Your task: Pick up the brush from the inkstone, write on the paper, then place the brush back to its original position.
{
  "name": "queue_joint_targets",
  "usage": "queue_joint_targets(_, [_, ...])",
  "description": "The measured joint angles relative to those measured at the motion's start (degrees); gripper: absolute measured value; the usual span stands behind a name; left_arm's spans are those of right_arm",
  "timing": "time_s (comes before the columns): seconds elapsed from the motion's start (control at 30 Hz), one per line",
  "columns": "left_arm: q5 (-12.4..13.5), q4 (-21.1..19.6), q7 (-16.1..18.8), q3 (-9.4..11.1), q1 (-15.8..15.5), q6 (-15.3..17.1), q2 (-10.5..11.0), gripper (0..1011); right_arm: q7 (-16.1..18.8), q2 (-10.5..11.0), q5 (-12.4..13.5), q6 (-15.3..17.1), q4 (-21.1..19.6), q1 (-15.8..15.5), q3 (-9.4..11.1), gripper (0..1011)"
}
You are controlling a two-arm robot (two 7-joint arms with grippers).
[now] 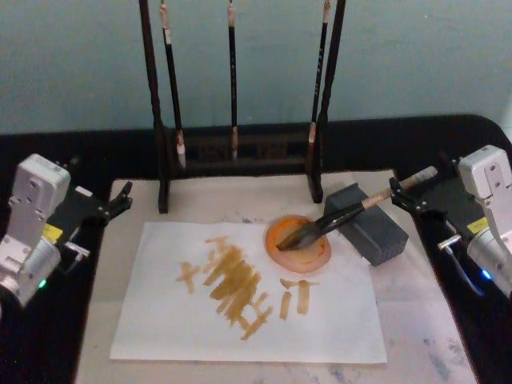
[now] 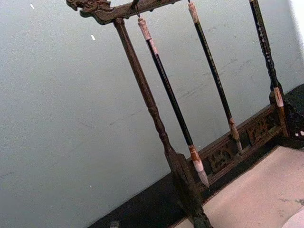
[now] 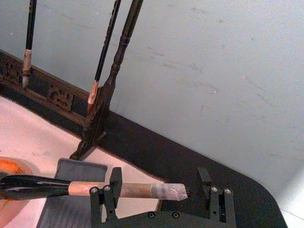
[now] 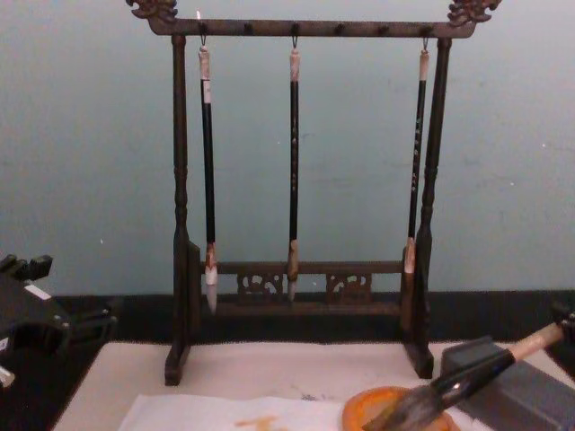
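Right gripper spread at brush handle; lettering illegible; left gripper parked.

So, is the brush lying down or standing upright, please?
Lying, tilted: brush handle on the inkstone, bristles in the orange dish.

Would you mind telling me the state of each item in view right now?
brush: lying, handle on the grey block, tip in the orange dish, not gripped.
paper: flat, marked with brown strokes.
three thin brushes: hanging on the rack.
right gripper: open at the brush's handle end.
left gripper: open, parked left.
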Motion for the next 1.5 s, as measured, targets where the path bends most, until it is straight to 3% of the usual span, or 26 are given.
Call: queue_joint_targets(1.5, [0.00, 0.00, 0.00, 0.00, 0.00, 0.00, 0.00, 1010, 0.00, 0.00, 0.00, 0.00, 0.00, 0.00, 0.00, 1000])
